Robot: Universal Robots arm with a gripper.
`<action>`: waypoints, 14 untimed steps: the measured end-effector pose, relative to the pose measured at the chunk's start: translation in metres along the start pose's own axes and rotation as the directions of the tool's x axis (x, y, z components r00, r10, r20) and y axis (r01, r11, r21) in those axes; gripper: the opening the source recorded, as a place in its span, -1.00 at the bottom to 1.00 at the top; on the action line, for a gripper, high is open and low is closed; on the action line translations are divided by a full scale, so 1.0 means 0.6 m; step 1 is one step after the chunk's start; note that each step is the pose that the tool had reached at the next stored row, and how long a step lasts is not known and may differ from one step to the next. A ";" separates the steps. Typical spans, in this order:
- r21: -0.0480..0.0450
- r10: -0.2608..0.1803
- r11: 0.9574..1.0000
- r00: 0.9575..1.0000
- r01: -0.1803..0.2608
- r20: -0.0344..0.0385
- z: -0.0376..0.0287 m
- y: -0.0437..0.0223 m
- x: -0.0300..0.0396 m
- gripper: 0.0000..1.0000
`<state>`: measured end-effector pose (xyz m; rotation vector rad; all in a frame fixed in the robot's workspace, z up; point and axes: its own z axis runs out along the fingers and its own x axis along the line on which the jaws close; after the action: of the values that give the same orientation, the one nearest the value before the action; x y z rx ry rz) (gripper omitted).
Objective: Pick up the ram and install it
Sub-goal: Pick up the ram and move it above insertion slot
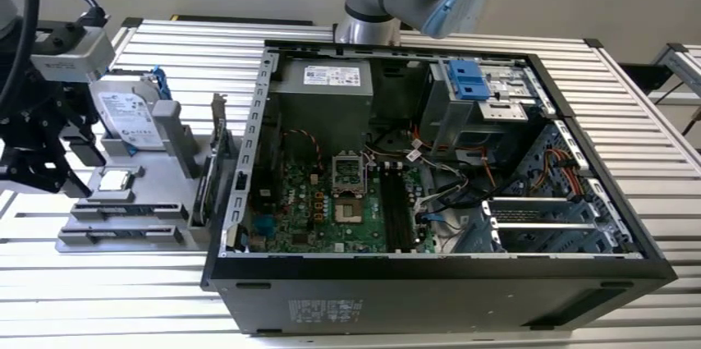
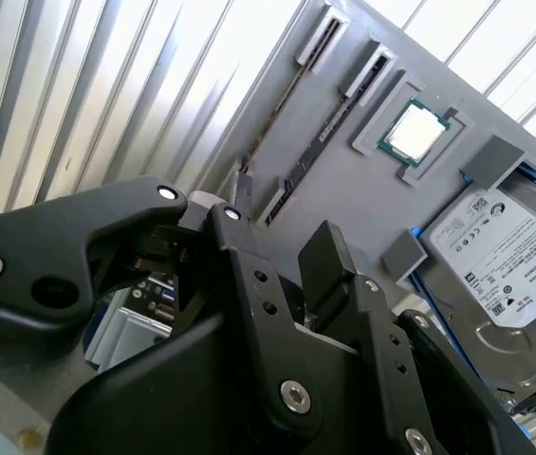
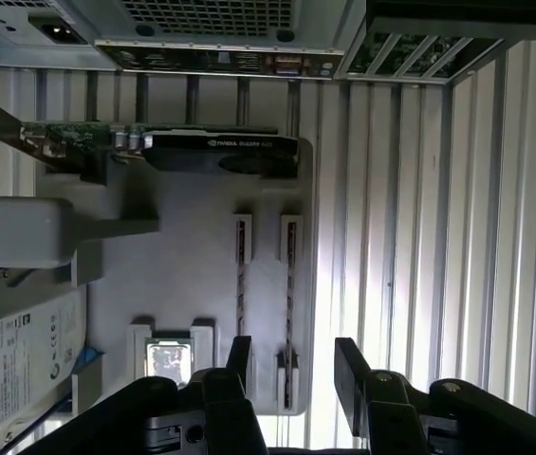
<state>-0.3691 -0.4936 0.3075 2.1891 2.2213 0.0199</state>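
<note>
Grey tray holds the ram in line between our parted jaws, which we judge must sit square to it.

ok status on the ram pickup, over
gripper over the holder tray, jaws open, empty. ram in its slot, not gripped. cpu alongside, not blocking.

Claw matt black; table ribbed glossy metal
</note>
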 end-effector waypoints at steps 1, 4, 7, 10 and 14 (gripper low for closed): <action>0.000 0.000 1.000 1.000 0.000 0.000 0.002 0.000 0.000 1.00; 0.002 0.000 1.000 1.000 0.000 0.000 0.007 0.000 0.000 1.00; 0.003 0.000 1.000 1.000 0.000 0.000 0.012 0.000 0.000 1.00; 0.003 0.000 1.000 1.000 0.000 0.000 0.017 0.000 0.000 1.00; 0.005 0.000 1.000 1.000 0.000 0.000 0.024 -0.001 0.000 1.00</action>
<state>-0.3691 -0.4936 0.2929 2.1915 2.2237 0.0147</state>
